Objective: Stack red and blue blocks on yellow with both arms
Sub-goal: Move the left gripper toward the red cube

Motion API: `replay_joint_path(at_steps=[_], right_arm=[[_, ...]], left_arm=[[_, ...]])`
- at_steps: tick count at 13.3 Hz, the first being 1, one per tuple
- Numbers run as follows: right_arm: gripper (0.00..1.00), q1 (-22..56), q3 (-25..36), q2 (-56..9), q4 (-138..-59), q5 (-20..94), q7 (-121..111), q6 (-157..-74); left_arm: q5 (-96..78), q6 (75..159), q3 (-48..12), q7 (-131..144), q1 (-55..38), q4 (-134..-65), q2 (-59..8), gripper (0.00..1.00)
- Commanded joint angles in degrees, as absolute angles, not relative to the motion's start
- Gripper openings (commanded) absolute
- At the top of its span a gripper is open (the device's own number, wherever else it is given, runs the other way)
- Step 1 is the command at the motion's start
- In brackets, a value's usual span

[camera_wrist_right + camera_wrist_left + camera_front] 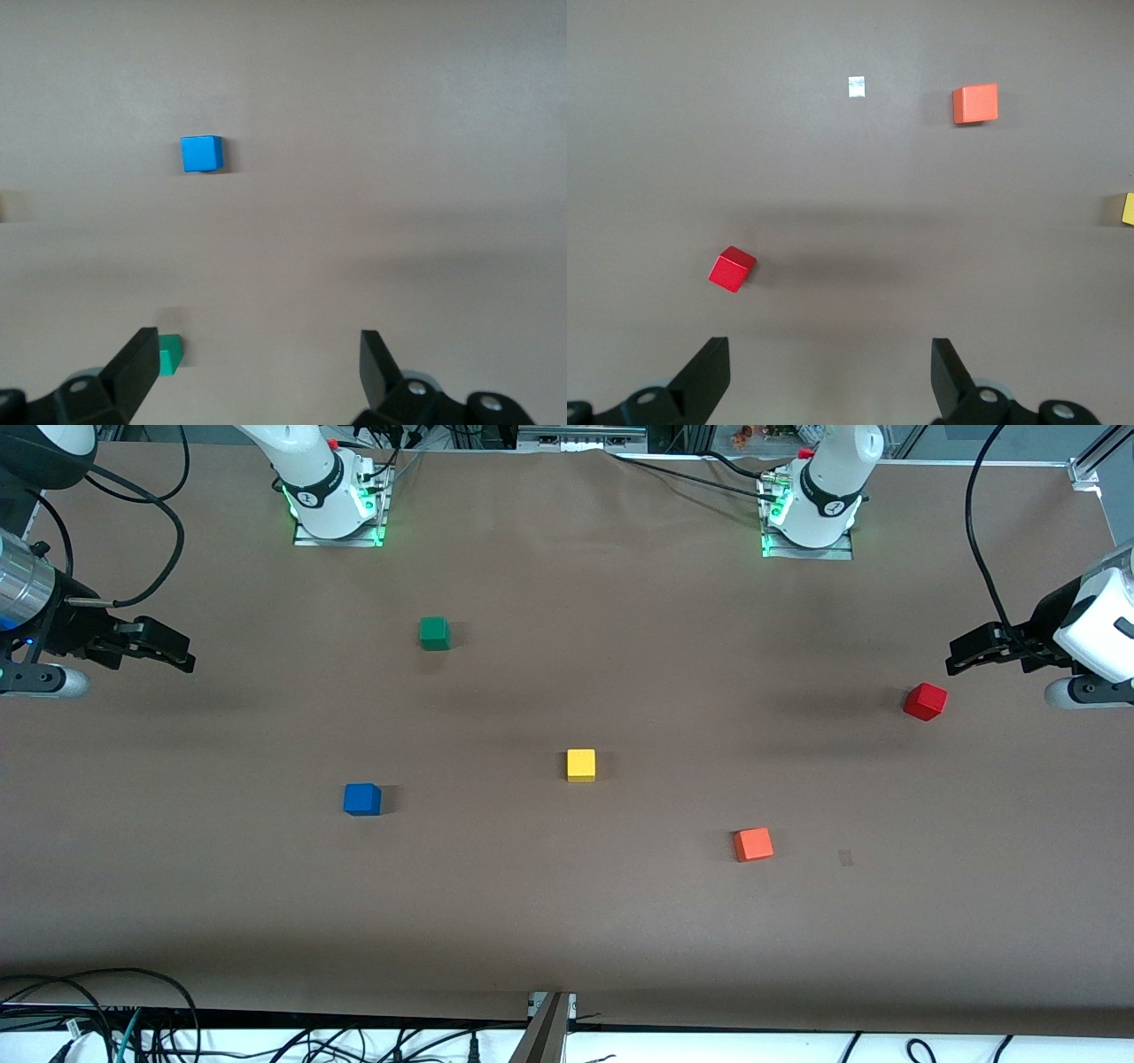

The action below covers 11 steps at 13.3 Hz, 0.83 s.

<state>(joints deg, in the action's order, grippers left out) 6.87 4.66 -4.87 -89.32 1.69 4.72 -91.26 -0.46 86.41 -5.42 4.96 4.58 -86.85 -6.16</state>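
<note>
The yellow cube (581, 765) sits mid-table, its edge showing in the left wrist view (1128, 209). The blue cube (361, 799) (201, 153) lies toward the right arm's end, slightly nearer the camera. The deep red cube (925, 701) (732, 269) rests toward the left arm's end. My left gripper (955, 657) (831, 376) hangs open above the table close by the red cube, holding nothing. My right gripper (184, 654) (257, 372) hangs open and empty over the right arm's end of the table.
An orange-red cube (753, 844) (975, 103) lies nearer the camera than the yellow one. A green cube (434, 633) (170, 354) sits farther from the camera, toward the right arm's base. A small pale mark (856, 86) is on the brown table cover. Cables run along the table's edges.
</note>
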Motion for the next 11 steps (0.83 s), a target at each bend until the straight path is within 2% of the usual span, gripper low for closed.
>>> replay_joint_path(at_steps=[1, 3, 7, 11], right_arm=[[1.0, 5.98, 3.78, -4.22, -89.47, 1.58, 5.01, -90.62], [1.0, 5.98, 3.78, -4.22, -89.47, 1.58, 5.1, -90.53], [1.0, 5.98, 3.78, -4.22, -89.47, 1.58, 5.1, -90.53], [1.0, 5.98, 3.78, -4.22, -89.47, 1.58, 5.1, -90.53]], left_arm=[[-1.41, 85.0, -5.45, 5.1, 4.66, -84.64, -7.38, 1.0], [-1.23, 83.85, -5.36, 5.18, 4.31, -82.19, -8.69, 1.0], [-0.09, 83.85, -4.83, 3.79, 5.79, -82.0, -10.63, 1.0], [1.76, 84.72, -4.83, -17.72, 12.64, -82.7, -15.63, 1.0]])
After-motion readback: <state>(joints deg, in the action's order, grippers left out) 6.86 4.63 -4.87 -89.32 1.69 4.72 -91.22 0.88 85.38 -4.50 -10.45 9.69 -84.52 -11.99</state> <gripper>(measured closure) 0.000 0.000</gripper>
